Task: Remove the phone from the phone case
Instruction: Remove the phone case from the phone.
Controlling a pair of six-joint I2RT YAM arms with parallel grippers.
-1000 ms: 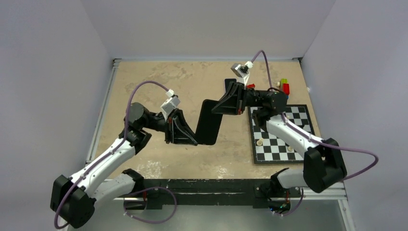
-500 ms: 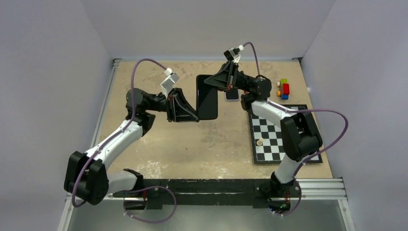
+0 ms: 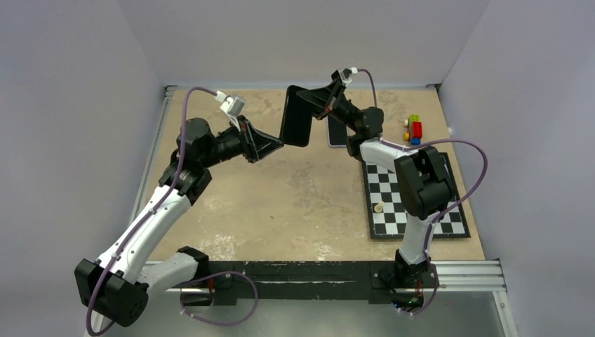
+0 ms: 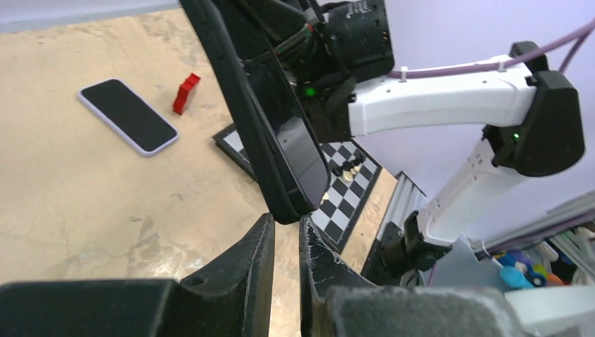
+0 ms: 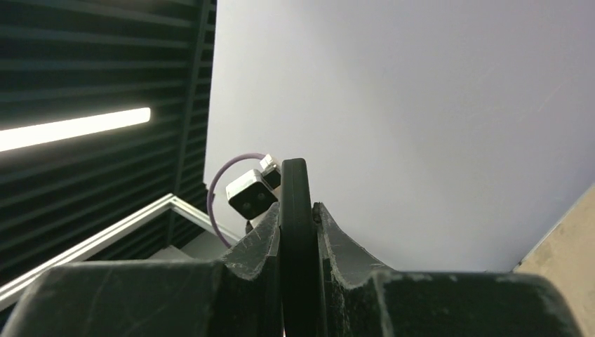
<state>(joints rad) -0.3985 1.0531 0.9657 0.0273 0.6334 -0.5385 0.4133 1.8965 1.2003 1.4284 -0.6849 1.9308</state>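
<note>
The black phone case (image 3: 296,116) hangs in the air over the far middle of the table, standing on end. A dark glossy face shows inside its rim (image 4: 300,151); I cannot tell whether that is the phone. My right gripper (image 3: 313,104) is shut on its upper edge, the case (image 5: 295,184) clamped between both fingers (image 5: 298,210). My left gripper (image 3: 279,145) pinches the case's lower corner with just its fingertips (image 4: 286,219). A phone with a pale lilac rim (image 3: 337,133) lies flat on the table behind (image 4: 126,116).
A chessboard (image 3: 414,200) with a few pieces lies at the right (image 4: 351,189). Coloured toy blocks (image 3: 415,128) sit near the far right edge, a red one (image 4: 186,93) close to the lying phone. The back wall is just behind the case.
Both arms carried the case toward the back of the table, tilting it more upright. The left arm stretched out. The pale-rimmed phone on the table came into fuller view.
</note>
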